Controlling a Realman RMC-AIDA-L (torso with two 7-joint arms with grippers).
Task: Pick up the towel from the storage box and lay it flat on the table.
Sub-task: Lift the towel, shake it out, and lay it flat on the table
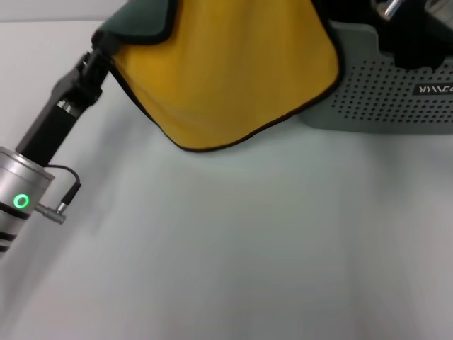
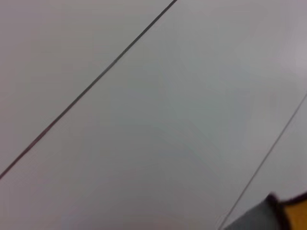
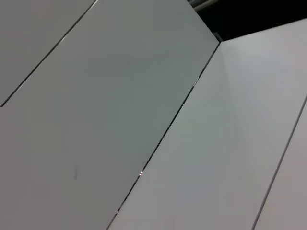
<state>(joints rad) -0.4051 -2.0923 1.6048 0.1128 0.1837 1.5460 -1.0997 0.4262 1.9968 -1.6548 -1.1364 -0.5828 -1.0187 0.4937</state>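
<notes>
Left claw [image 1: 106,44] releasing towel [image 1: 226,67] corner | hem above table [image 1: 233,248] | storage box [image 1: 396,92] right

Head view: looks forward and down from above, close over the table [image 1: 233,255], with the towel [image 1: 226,64] and box [image 1: 396,92] at the far edge.
Left wrist view: faces pale seamed panels; a towel corner [image 2: 297,215], shared with the head view.
Right wrist view: faces similar seamed panels only.
</notes>
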